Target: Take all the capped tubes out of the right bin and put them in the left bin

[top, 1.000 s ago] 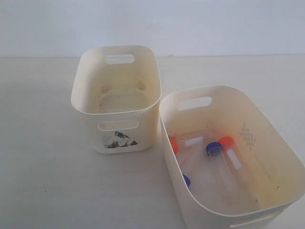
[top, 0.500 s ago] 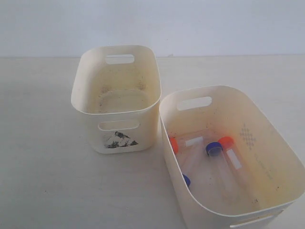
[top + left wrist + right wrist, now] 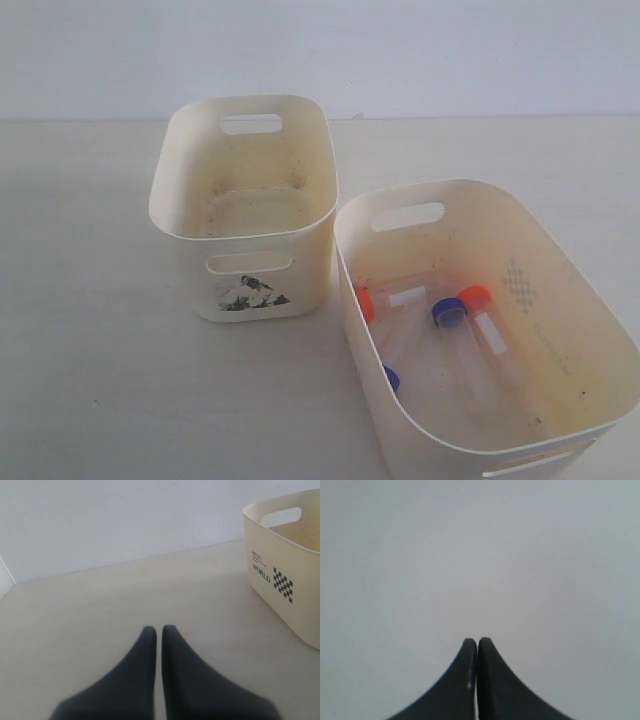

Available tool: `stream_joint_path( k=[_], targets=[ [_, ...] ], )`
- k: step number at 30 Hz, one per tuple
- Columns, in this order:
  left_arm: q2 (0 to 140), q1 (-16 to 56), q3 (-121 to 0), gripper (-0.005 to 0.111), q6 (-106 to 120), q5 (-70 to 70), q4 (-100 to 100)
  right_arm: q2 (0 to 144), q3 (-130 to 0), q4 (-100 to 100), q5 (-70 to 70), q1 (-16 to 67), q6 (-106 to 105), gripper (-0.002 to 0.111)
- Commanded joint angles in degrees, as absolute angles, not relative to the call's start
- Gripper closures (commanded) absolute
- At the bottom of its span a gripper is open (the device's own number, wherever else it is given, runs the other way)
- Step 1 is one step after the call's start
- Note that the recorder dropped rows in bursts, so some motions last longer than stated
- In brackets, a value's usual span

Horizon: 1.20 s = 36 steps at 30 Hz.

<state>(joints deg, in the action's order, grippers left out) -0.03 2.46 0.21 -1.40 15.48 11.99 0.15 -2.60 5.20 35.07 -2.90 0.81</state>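
Tubes: all four tubes (image 3: 405, 296) lie on the floor of the right bin (image 3: 560, 262). One orange-capped tube is by the wall nearest the other bin. A blue-capped and an orange-capped tube lie side by side near the middle. Of the fourth, only a blue cap (image 3: 390, 378) shows over the near rim.
Left bin: the left bin (image 3: 175, 165), with the torn sticker (image 3: 250, 293), holds no tube. It stands just beside the right bin on the counter (image 3: 100, 350).
Left tool: the left tool (image 3: 159, 630) has its fingers pressed together with nothing between them. It sits low over bare counter, well apart from a printed bin (image 3: 280, 550); I cannot tell which bin that is.
Right tool: the right tool (image 3: 477, 642) is likewise closed and empty, facing a blank pale surface, with no bin in its view.
Change: the right tool has risen over the last second; bins and tubes sit exactly as they did, and neither arm enters the exterior view.
Meaning: the task looks unstarted, with four transfers left. A tool must first come over the right bin and open.
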Motion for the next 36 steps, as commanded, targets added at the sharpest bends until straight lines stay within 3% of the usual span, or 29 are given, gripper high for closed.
stream_joint_path(
  k=[1,2,3,5,7,26,36],
  targets=[
    [0.00,2.54,0.00,0.102,-2.16,14.96,11.79,0.53,-16.43,5.73,24.61,-2.83,-7.91,0.108],
    [0.00,2.54,0.00,0.102,-2.16,14.96,11.79,1.52,-20.49,5.73,17.20,-2.83,-8.89,0.108],
    [0.00,2.54,0.00,0.102,-2.16,14.96,11.79,5.07,-28.75,5.73,-1.08,-2.83,-9.54,0.108],
    [0.00,2.54,0.00,0.102,-2.16,14.96,11.79,12.17,-37.53,5.62,-22.47,-2.83,-9.54,0.108],
    [0.00,2.54,0.00,0.102,-2.16,14.96,11.79,17.42,-42.00,5.62,-32.91,-2.83,-9.54,0.108],
    [0.00,2.54,0.00,0.102,-2.16,14.96,11.79,23.53,-42.64,8.13,-24.63,-2.83,-7.98,0.108],
    [0.00,2.54,0.00,0.102,-2.16,14.96,11.79,47.92,-43.06,23.25,-28.25,-2.83,-13.98,0.108]
  ],
)
